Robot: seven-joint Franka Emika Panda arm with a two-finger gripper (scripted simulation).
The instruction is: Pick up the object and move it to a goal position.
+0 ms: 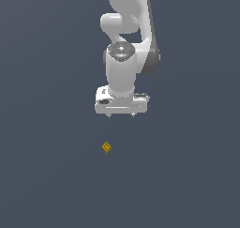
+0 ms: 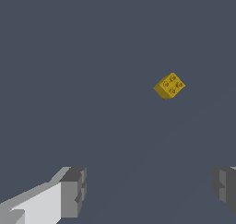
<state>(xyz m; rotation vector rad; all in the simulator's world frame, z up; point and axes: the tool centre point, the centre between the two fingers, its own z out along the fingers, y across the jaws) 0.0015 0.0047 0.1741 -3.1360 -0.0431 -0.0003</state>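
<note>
The object (image 1: 106, 148) is a tiny mustard-yellow brick with round studs on top, lying alone on the dark grey floor. In the wrist view the object (image 2: 169, 86) sits turned at an angle, well away from the fingers. My white gripper (image 1: 121, 115) hangs above the floor, behind the brick and slightly toward the exterior view's right of it. Its two short fingertips stand wide apart with nothing between them. In the wrist view the gripper (image 2: 150, 191) shows one grey finger pad (image 2: 73, 191) on each side of an empty gap.
The plain dark grey floor (image 1: 187, 175) fills both views. The white arm (image 1: 129, 30) rises behind the gripper toward the top of the exterior view.
</note>
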